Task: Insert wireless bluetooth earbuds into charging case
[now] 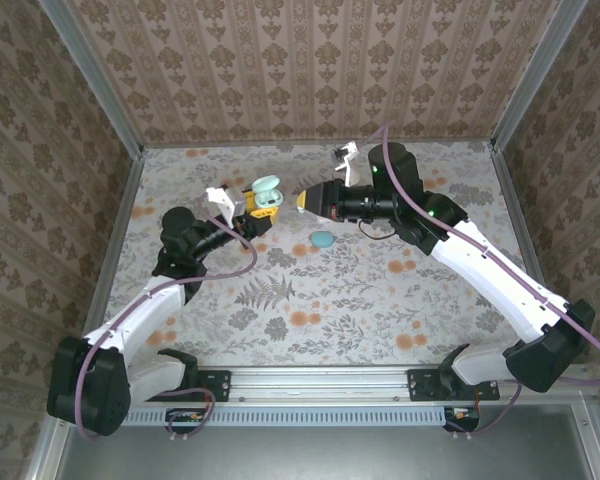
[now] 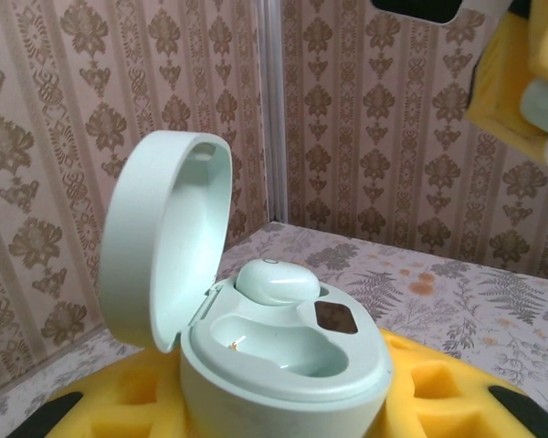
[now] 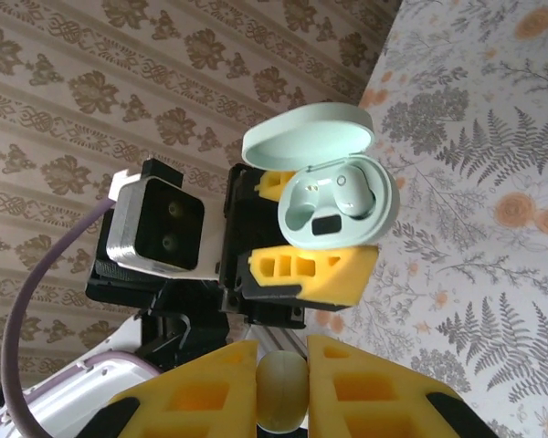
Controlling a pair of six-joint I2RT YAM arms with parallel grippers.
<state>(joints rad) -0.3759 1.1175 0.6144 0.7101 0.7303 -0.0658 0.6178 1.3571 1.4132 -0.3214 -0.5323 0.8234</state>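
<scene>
Mid-air, left end effector (image 1: 260,207) grips case (image 3: 338,205) (open); right end effector (image 1: 303,200) pinches earbud (image 3: 279,394).

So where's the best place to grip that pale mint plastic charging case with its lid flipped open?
Probably the rounded lower shell of the charging case, pinched across its sides under the rim, coming from below. The upright lid blocks the hinge side, and the top face carries a seated pale mint earbud and an empty socket.

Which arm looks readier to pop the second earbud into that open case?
The right arm. The right gripper pinches a pale earbud and points at the open case. The left gripper is busy holding that case up, one socket empty beside the seated earbud.
</scene>
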